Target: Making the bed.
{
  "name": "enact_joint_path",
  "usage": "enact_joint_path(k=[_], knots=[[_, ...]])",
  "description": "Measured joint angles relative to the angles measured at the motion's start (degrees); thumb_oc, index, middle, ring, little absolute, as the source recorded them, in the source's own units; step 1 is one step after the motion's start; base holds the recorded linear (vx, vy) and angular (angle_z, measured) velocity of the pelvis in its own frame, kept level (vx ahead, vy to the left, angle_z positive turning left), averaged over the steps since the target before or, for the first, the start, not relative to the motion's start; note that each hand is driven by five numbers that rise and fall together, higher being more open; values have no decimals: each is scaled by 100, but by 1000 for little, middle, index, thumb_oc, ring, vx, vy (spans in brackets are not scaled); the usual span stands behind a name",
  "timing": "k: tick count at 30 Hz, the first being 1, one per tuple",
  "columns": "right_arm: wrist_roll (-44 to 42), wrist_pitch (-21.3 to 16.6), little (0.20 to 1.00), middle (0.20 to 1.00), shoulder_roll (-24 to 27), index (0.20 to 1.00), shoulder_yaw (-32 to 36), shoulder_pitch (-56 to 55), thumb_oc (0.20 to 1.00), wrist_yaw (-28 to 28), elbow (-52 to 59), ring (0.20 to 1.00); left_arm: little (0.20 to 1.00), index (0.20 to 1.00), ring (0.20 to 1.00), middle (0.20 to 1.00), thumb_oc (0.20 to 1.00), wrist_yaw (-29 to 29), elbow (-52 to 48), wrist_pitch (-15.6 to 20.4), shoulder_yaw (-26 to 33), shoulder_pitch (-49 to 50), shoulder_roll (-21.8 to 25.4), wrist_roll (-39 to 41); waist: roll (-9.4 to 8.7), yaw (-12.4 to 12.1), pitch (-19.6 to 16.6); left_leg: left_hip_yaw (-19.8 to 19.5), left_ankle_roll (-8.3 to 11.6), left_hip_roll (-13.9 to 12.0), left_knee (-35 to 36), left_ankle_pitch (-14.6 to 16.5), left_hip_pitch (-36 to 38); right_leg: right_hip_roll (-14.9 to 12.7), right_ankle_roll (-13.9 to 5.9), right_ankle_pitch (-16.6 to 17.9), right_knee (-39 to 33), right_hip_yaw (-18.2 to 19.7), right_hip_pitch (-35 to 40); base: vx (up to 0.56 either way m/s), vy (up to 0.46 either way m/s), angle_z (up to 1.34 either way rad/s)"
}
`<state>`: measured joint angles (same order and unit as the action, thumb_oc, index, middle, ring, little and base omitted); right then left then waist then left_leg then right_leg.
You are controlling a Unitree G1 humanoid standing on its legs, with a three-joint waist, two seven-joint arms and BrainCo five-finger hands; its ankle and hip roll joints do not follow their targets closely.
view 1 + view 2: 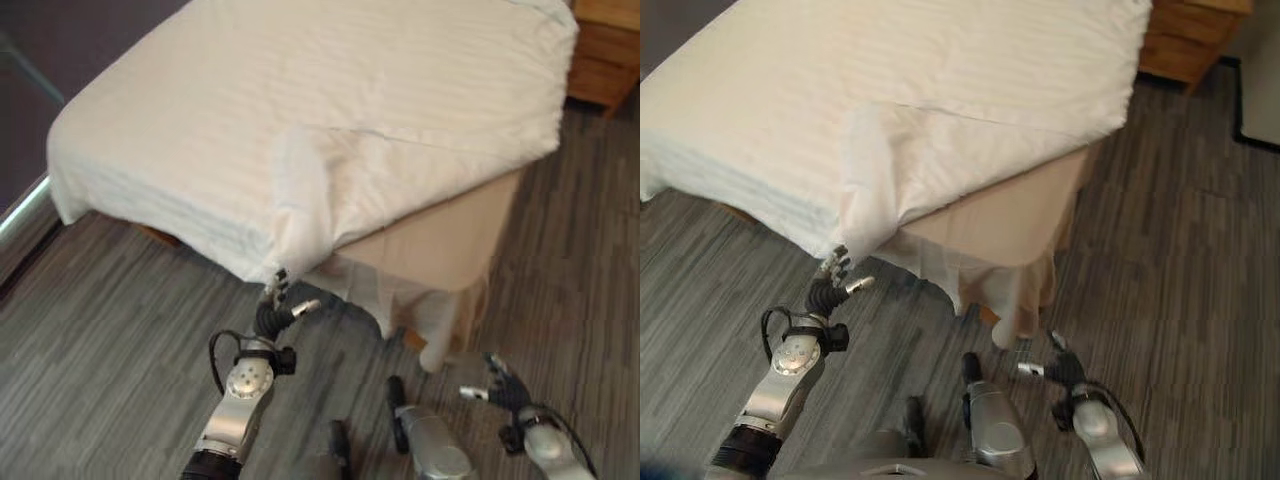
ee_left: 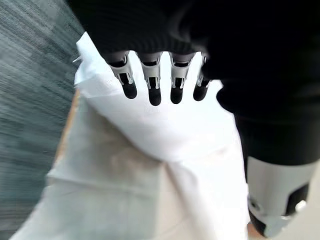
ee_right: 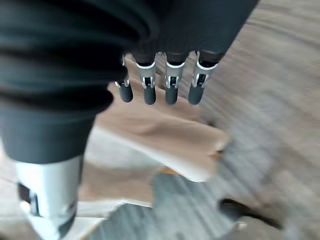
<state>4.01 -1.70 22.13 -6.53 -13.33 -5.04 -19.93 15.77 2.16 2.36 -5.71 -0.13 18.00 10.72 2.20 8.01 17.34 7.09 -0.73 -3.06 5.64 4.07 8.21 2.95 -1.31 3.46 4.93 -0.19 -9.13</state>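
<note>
1. The white duvet (image 1: pixel 330 110) covers most of the bed and fills the upper half of the head views. Its near corner is folded back on itself, so a triangle of beige mattress (image 1: pixel 440 235) lies bare right of centre.

2. My left hand (image 1: pixel 283 305) sits just below the frame's centre, right at the drooping tip of that folded corner. In my left wrist view the fingers (image 2: pixel 154 85) reach out straight over the white cloth with the thumb set apart. They are spread, not clamped on anything, and I cannot tell if the tips touch the fabric.

3. My right hand (image 1: pixel 500 385) hangs low in the lower right, well apart from the bedding. Its fingers (image 3: pixel 171 82) are relaxed and empty over the grey striped floor (image 1: pixel 90 330).

4. A wooden nightstand (image 1: pixel 605 50) stands in the upper right corner, beyond the bed.

5. I judge the duvet soft, limp and fairly light, though bulky. It will sag and bunch rather than keep any shape, and smooth cotton may slide through a loose grasp.

6. The best hold looks like the doubled corner edge by my left hand, pinched through both layers. From there I could draw it toward the right, over the bare mattress.
</note>
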Motion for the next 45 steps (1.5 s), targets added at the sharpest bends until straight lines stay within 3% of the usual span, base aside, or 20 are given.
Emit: enact_joint_path(k=[3,5,6,7,9,10,14,16,19,22,25,26,27,32,35,37,41,45], knots=[[4,-55,1000,1000,11,1000,-54,-134,1000,16,96,1000,1000,1000,1000,1000,1000,603,23,23,483,-548,149,-376,-117,11,-25,181,100,12,-27,-57,58,-8,-47,-24,173,42,-101,7,31,-9],[47,-96,1000,1000,-13,1000,-145,-131,1000,34,56,1000,1000,1000,1000,1000,1000,1172,625,-81,527,-1303,607,-852,-164,188,-55,177,121,28,-3,-43,-42,-70,-185,-40,176,65,-165,45,-45,-6],[46,-108,1000,1000,-14,1000,-143,-128,1000,34,52,1000,1000,1000,1000,1000,1000,1300,686,-119,602,-1491,663,-973,-119,301,-81,175,129,-22,-6,-49,-50,-64,-436,-86,56,39,-207,155,-108,-25],[43,-112,1000,1000,-19,1000,-142,-51,1000,43,3,1000,1000,1000,1000,1000,1000,1489,910,-242,598,-1977,846,-1172,49,362,-87,293,185,-244,-7,-165,-208,16,-441,-151,327,47,-408,186,-105,-20],[39,-117,1000,1000,12,1000,-148,-89,1000,68,5,1000,1000,1000,1000,1000,1000,1604,1504,-315,441,-2691,1139,-1390,-31,498,-157,351,234,-209,-9,-175,-318,-213,-369,-235,675,488,-577,195,-99,-4],[38,-126,1000,1000,-18,1000,-191,-163,1000,69,56,1000,1000,1000,1000,1000,1000,1669,1676,-491,325,-2894,1536,-1610,-269,592,-325,372,358,-59,-3,-187,-335,-506,-586,-199,284,878,-396,229,-163,-29],[37,-144,1000,1000,159,1000,-450,-392,1000,118,23,1000,1000,1000,1000,1000,1000,1753,2740,-717,77,-3243,2001,-1975,-58,937,-381,413,656,-438,-2,-184,-234,-261,-494,60,-225,530,-80,215,-166,-10],[28,-147,1000,1000,309,1000,-474,-549,1000,172,-53,1000,1000,1000,1000,1000,1000,1760,3006,-929,-77,-3421,2066,-2126,42,1056,-368,430,826,-574,-31,-296,-208,-118,-323,90,-333,371,30,183,-182,18],[-61,-150,1000,1000,567,1000,-499,-497,1000,196,-190,1000,1000,1000,1000,1000,1000,1756,3860,-1053,-672,-4022,2136,-2324,228,1091,-337,421,907,-654,-33,-389,-383,-79,-258,46,-436,227,-15,114,-159,25],[-185,-151,1000,1000,691,1000,-308,-406,1000,202,-209,1000,1000,1000,1000,1000,1000,1728,3250,-1251,-966,-4430,2524,-2663,428,1107,-232,170,940,-635,-29,-602,-920,-146,-145,146,-506,-13,-382,49,-135,44],[-196,-164,1000,1000,731,1000,-302,-254,1000,224,-366,1000,1000,1000,1000,1000,1000,1705,3287,-1335,-1073,-4478,2770,-2953,493,1066,-188,203,960,-695,-31,-651,-960,-73,-81,95,-450,-42,-452,106,-171,15],[-295,-248,1000,1000,900,1000,-271,-113,1000,243,-571,1000,1000,1000,1000,1000,1000,1570,3788,-1397,-1525,-5168,3678,-3678,774,1112,41,180,1043,-835,-29,-553,-1504,-46,15,-55,63,-244,-1166,114,-220,30],[-367,-228,1000,1000,906,1000,-267,-51,1000,250,-755,1000,1000,1000,1000,1000,1000,1521,4145,-1505,-1593,-5409,3900,-3819,838,1088,172,206,998,-839,-30,-602,-1573,-33,87,-146,279,-270,-1343,91,-172,31],[-648,-291,1000,1000,912,1000,-301,123,1000,255,-626,1000,1000,1000,1000,1000,1000,1400,4921,-1480,-2137,-5811,3890,-3884,808,1235,252,380,1023,-851,-31,-541,-1693,-88,168,-388,687,-311,-1690,41,-88,8],[-726,-412,1000,1000,937,1000,-408,159,1000,253,-536,1000,1000,1000,1000,1000,1000,1318,5157,-1370,-2414,-6106,3889,-3905,782,1344,288,670,921,-708,-34,-788,-1674,-162,132,-363,732,-373,-1809,-4,-65,15],[-755,-465,1000,1000,945,1000,-536,209,1000,249,-564,1000,1000,1000,1000,1000,1000,1319,5182,-1331,-2726,-6272,3891,-3907,734,1341,330,680,967,-650,-33,-858,-1737,-230,101,-424,842,-374,-1939,2,-47,6],[-799,-494,1000,1000,910,1000,-713,408,1000,208,-598,1000,1000,1000,1000,1000,1000,1320,5317,-1290,-2747,-6265,3890,-3894,722,1320,338,788,968,-617,-33,-857,-1921,-248,86,-457,986,-288,-2229,-5,-44,-7],[-957,-690,1000,1000,947,1000,-820,484,1000,147,-108,1000,1000,1000,1000,1000,1000,1312,5964,-1238,-3168,-6453,3866,-3791,646,1372,385,854,969,-553,-33,-853,-2401,-274,118,-530,1420,-200,-2978,-19,-3,-7]])
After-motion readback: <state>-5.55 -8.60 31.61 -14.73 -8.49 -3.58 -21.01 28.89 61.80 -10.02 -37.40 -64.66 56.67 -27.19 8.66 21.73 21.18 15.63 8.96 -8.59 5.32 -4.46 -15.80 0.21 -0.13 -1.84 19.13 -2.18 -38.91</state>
